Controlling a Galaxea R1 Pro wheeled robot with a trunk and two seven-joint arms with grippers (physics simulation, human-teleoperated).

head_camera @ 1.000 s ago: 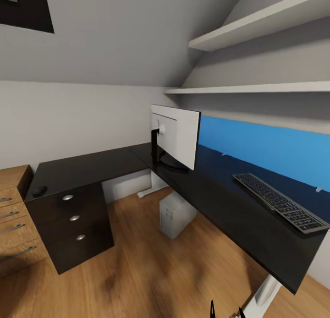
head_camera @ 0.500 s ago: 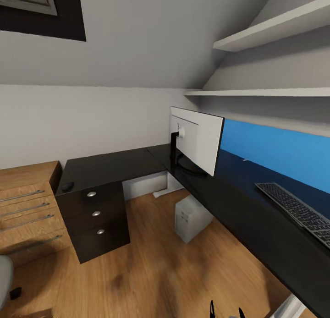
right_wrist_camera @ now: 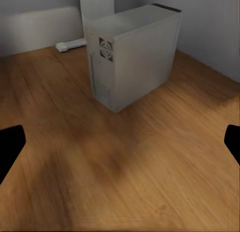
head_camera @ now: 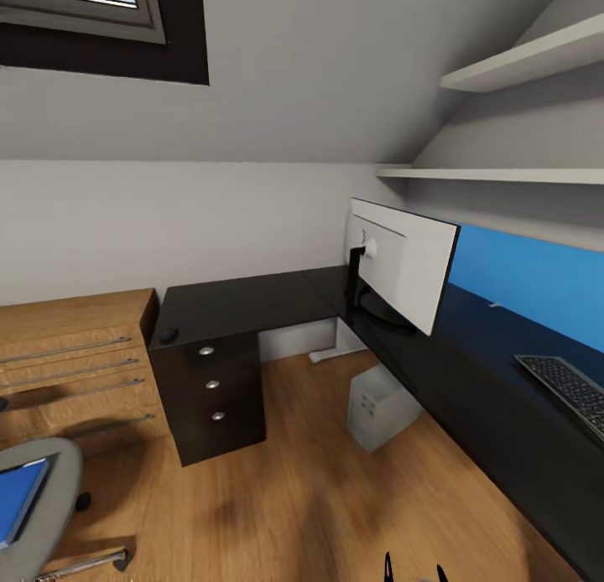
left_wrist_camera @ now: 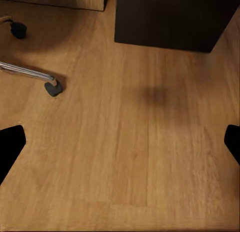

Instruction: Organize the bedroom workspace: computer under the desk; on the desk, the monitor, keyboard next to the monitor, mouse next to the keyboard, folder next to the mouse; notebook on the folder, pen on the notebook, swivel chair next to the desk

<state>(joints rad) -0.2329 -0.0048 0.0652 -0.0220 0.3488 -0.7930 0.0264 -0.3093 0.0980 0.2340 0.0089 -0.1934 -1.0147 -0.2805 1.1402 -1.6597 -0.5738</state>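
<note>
The L-shaped counter (head_camera: 252,301) is seen in the head view with its glossy black top running along the blue back panel (head_camera: 537,280). The monitor (head_camera: 407,263) stands upright on the counter, white back toward the camera. The keyboard (head_camera: 570,389) lies flat on the counter near the blue panel, well apart from the monitor. The mouse (head_camera: 169,335) rests on the counter corner above the black drawer unit (head_camera: 214,397). The computer (head_camera: 379,404) stands upright on the wooden floor (head_camera: 319,498) under the counter. The folder (head_camera: 17,502) lies on the seat of the swivel chair (head_camera: 52,502), beside the wooden drawers (head_camera: 75,372). The left tool (left_wrist_camera: 120,142) is held wide apart and empty over bare floor. The right tool (right_wrist_camera: 120,142) is likewise spread apart, empty, facing the computer.
</note>
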